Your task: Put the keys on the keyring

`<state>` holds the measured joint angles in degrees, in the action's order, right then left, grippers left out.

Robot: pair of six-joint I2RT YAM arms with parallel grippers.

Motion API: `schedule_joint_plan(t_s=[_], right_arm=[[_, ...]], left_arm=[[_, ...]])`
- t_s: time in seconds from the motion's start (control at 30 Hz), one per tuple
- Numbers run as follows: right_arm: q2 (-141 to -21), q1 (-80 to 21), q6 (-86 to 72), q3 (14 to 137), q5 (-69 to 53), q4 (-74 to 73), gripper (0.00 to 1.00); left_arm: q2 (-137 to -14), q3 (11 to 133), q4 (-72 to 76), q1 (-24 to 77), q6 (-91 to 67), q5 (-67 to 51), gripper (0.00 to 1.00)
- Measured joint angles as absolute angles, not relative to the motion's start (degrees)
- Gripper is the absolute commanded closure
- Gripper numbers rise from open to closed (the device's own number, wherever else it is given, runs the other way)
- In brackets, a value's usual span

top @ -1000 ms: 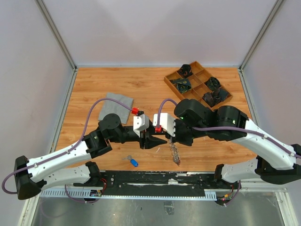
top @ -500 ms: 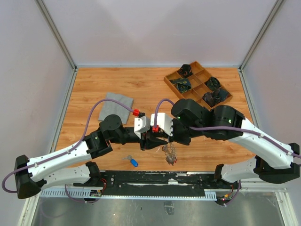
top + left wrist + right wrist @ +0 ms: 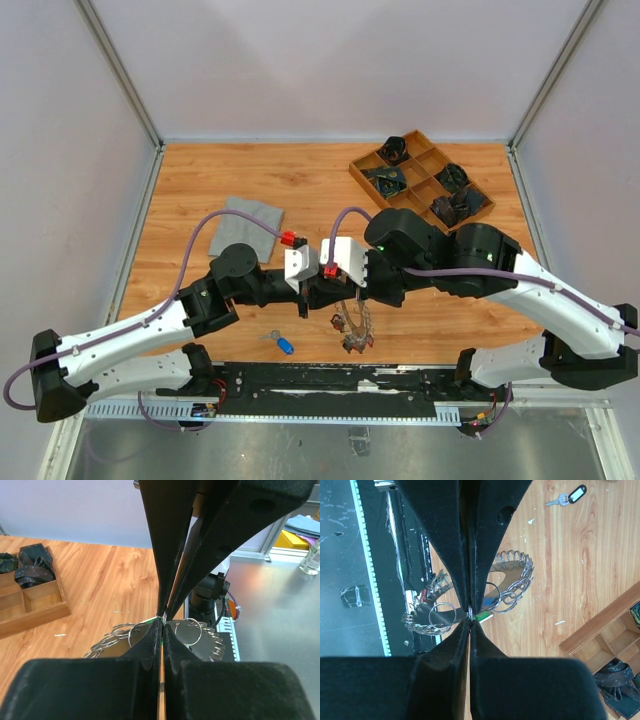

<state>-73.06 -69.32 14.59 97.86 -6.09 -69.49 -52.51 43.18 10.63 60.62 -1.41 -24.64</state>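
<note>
Holding the keyring (image 3: 353, 328) between both arms, above the table (image 3: 200, 180) near the middle of its front edge. Left gripper (image 3: 161, 625) and right gripper (image 3: 470, 612) meet tip to tip. Jaws of each are closed, both pinching the same spot on the ring wire. A green sliver (image 3: 482, 616) sits at the pinch, probably a tag. The ring hangs below the tips, crowded with keys and small split rings.

Step, as judged: two-handed grip at the ring wire, threading not finished. One loose key (image 3: 280, 342) with a blue tag lies by the front edge, left of the ring.

Next move likely needs one gripper holding the wire firm while the other lets go to fetch that key. Risk: the ring swings.

No brand, label or writing readable; tags look blank from here.
</note>
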Motion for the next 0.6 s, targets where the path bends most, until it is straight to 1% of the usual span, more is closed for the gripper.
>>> schedule_joint_plan(t_s=[0.07,0.13,0.2,0.23,0.33,0.43,0.5,0.6], right_arm=[[-72.71,-69.30,14.20,97.78,-5.93,-68.66,0.81],[-71.53,-69.17,13.78,96.86,-6.00,-66.41,0.72],[-69.38,-69.17,13.26,95.42,-6.02,-63.05,0.67],[-68.01,-69.17,13.02,94.41,-6.13,-61.45,0.67],[-61.56,-69.17,12.62,89.43,-7.03,-55.20,0.72],[-54.22,-69.14,12.03,82.72,-8.08,-47.97,0.75],[-49.10,-69.14,11.86,76.97,-9.34,-42.52,0.74],[-44.05,-69.14,11.44,70.32,-11.57,-35.16,0.70]], left_arm=[[-52.10,43.18,10.72,60.66,-1.58,-24.08,0.99],[-51.20,42.85,11.51,60.71,-2.15,-23.62,1.00],[-49.89,42.04,12.12,60.75,-2.79,-23.27,0.99],[-49.17,41.58,12.40,60.80,-3.09,-23.22,1.00],[-47.27,40.45,12.93,60.86,-4.14,-23.77,1.00],[-45.69,40.01,13.45,60.88,-5.21,-25.34,1.00],[-44.66,39.75,14.28,60.88,-5.93,-26.55,1.00],[-43.31,39.62,15.25,60.88,-6.96,-27.64,0.99]])
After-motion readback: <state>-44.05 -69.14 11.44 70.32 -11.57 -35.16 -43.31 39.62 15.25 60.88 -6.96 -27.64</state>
